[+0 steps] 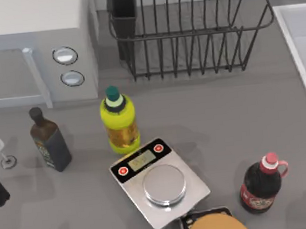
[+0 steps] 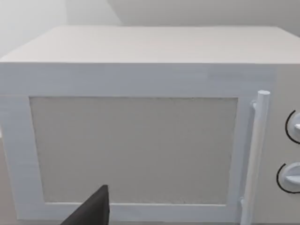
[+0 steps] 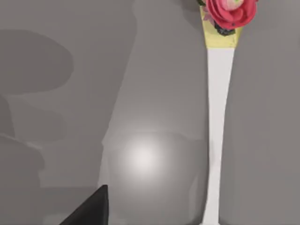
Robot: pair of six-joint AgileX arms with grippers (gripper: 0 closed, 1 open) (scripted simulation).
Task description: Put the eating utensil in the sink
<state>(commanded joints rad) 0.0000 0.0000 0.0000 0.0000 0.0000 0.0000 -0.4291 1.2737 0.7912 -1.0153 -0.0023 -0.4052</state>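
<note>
A white spoon [image 3: 218,122] with a flower-decorated handle lies on the grey surface [image 3: 70,93] under the right wrist camera, not yet picked up. The sink [image 1: 305,51] is at the surface's right edge. I cannot tell how either hand is set.

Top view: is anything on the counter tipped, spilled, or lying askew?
Nothing is spilled or tipped. The yellow bottle, dark bottle and red-capped bottle stand upright. The scale sits turned at an angle to the counter edge. The utensil lies flat on the counter, not yet in the sink.
</note>
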